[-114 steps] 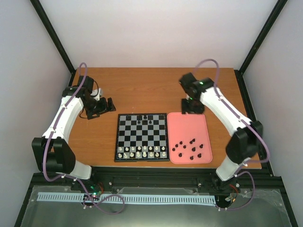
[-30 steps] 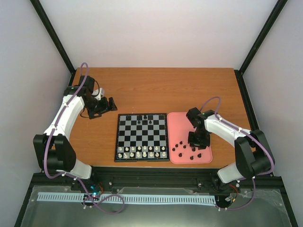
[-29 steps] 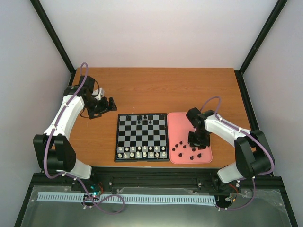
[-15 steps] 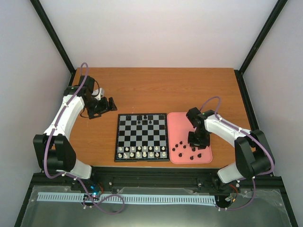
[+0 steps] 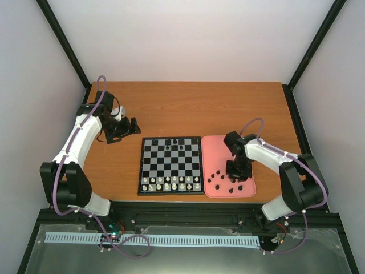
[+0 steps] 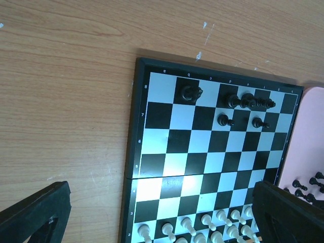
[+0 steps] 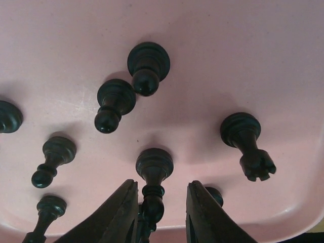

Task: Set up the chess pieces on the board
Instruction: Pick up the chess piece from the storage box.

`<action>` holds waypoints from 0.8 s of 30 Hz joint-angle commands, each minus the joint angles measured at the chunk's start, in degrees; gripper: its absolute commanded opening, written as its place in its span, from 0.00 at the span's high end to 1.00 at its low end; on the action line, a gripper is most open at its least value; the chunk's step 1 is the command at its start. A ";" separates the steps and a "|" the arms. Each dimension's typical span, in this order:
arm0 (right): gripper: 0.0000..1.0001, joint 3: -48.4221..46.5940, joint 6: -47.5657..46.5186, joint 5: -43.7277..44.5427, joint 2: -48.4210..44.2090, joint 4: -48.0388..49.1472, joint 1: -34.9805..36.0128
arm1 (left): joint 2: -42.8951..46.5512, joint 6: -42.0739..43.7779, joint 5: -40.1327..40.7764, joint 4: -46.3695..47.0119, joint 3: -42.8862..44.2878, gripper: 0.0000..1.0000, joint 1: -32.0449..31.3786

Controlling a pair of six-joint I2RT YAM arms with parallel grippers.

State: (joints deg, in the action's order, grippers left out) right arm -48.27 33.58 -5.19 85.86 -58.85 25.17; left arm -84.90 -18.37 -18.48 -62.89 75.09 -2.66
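The board (image 5: pixel 141 165) lies mid-table, with several black chess pieces (image 5: pixel 174 146) on its far rows. Seen from the left wrist, they are a knight (image 6: pixel 190 93), a cluster (image 6: pixel 249 101) and two pawns (image 6: pixel 223 120). More black pieces (image 5: pixel 219 178) stand on the pink tray (image 5: pixel 228 147). My right gripper (image 5: pixel 238 170) is low over them. Its jaws (image 7: pixel 163 188) stand apart around one standing piece (image 7: pixel 154 164), which sits close to the left finger with a gap to the right one. My left gripper (image 5: pixel 133 127) hovers wide open left of the board, holding nothing (image 6: pixel 162 205).
White pieces (image 5: pixel 171 182) fill the board's near rows (image 6: pixel 202 228). Around the jaws stand two pawns (image 7: pixel 115 98), a rook (image 7: pixel 244 135) and smaller pieces (image 7: pixel 55 151) on the pink tray (image 7: pixel 228 50). The tray's rim runs just below the fingers.
The right arm came down from behind the tray to the loose black pieces. Over the last second it shifted slightly and its jaws narrowed a little. The left arm stayed still.
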 commanded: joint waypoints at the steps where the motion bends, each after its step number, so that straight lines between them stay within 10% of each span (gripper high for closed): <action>1: 0.74 0.65 -0.57 -0.07 0.78 0.92 0.32 | 0.24 -0.52 0.11 -0.48 -0.09 0.00 -0.17; 24: 0.97 -4.11 -2.01 0.07 -3.69 -5.48 0.96 | 1.95 -0.38 0.71 -0.91 -0.65 0.00 -0.17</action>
State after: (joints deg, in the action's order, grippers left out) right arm -48.53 31.29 -5.15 85.97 -59.55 25.26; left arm -84.71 -18.37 -18.00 -63.07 74.39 -2.66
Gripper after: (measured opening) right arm 0.067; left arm 0.999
